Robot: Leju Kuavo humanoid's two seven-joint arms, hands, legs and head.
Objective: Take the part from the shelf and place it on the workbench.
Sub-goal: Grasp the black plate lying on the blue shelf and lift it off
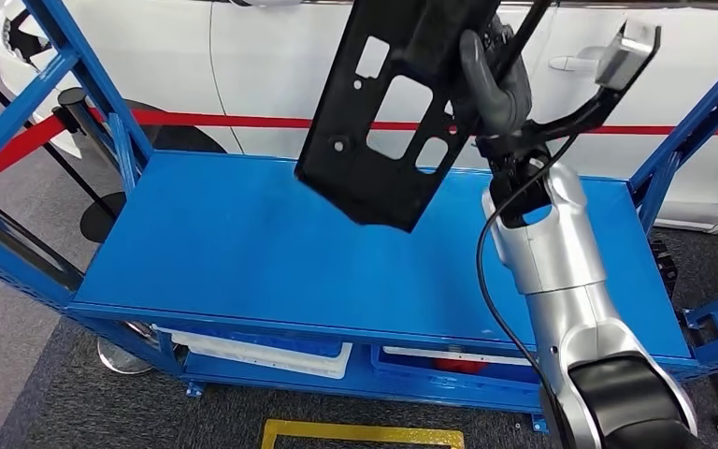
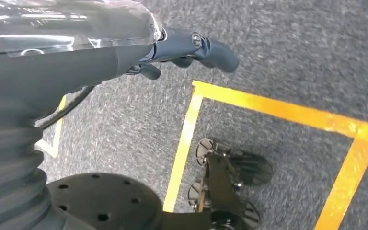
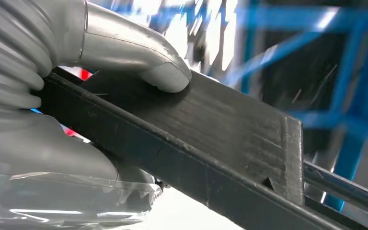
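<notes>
A large flat black part [image 1: 383, 122] with several cut-out holes hangs tilted in the air above the blue workbench top [image 1: 243, 253]. My right hand [image 1: 495, 84] grips it at its upper right side, thumb wrapped over the edge. In the right wrist view the grey thumb [image 3: 139, 52] presses on the black part [image 3: 211, 139], which runs slanting across the picture. My left hand [image 2: 191, 50] hangs low over the floor, its dark fingers curled in with nothing in them.
Blue frame posts [image 1: 84, 94] rise at both ends of the workbench. A white car [image 1: 271, 65] and a red barrier tape [image 1: 224, 120] stand behind it. White trays [image 1: 262, 354] lie on the lower shelf. Yellow floor tape [image 2: 278, 108] marks the grey carpet.
</notes>
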